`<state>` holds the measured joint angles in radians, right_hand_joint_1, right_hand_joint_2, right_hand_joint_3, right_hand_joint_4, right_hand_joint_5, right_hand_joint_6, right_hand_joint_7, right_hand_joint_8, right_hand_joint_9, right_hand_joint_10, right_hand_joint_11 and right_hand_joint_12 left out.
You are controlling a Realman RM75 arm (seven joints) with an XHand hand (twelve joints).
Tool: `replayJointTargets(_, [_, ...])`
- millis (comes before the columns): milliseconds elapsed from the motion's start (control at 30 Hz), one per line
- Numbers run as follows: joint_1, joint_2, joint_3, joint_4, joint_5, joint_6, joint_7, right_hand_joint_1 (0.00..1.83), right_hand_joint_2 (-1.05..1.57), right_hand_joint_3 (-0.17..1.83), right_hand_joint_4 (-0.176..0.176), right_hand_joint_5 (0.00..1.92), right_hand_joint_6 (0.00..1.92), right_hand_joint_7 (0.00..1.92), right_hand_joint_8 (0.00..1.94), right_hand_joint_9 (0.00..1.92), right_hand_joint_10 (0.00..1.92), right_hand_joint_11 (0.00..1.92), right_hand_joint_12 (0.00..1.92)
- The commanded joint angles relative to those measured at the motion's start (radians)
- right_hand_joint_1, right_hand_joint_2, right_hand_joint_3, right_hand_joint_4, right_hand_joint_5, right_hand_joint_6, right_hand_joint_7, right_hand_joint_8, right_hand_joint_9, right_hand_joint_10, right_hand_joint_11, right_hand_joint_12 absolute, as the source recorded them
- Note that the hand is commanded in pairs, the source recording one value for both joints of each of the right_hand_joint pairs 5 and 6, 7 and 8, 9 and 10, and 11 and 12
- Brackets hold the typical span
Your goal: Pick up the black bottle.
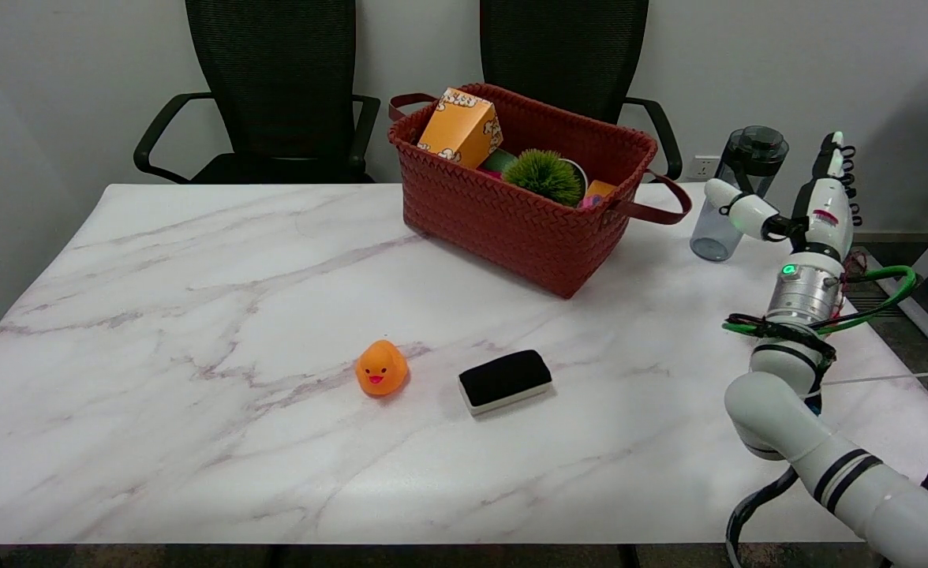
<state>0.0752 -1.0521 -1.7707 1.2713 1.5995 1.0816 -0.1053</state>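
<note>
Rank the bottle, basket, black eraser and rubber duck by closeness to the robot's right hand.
From the right hand in the head view:
1. Dark bottle, right beside the hand.
2. Red woven basket, to its left.
3. Black eraser, nearer the table's front.
4. Orange rubber duck, farther left.

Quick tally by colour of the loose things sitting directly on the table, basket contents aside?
Orange: 1, the rubber duck
Black: 1, the eraser block
Dark smoky grey: 1, the black bottle
Red-brown: 1, the woven basket
Total: 4
</note>
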Motion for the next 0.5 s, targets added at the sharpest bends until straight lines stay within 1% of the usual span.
replayJointTargets(33, [0.052, 0.01, 0.001, -0.081, 0.155, -0.02, 0.226, 0.85, 0.74, -0.17, 0.0, 0.0, 0.0, 0.1, 0.1, 0.15, 0.15, 0.24, 0.24])
replayJointTargets(333, [0.09, 0.014, -0.009, -0.109, 0.205, -0.126, 0.225, 0.8, 0.78, -0.17, 0.0, 0.0, 0.0, 0.03, 0.03, 0.11, 0.11, 0.23, 0.23])
replayJointTargets(500, [0.126, 0.017, -0.038, -0.141, 0.223, -0.153, 0.225, 0.78, 0.81, -0.17, 0.0, 0.0, 0.0, 0.0, 0.0, 0.1, 0.1, 0.22, 0.22])
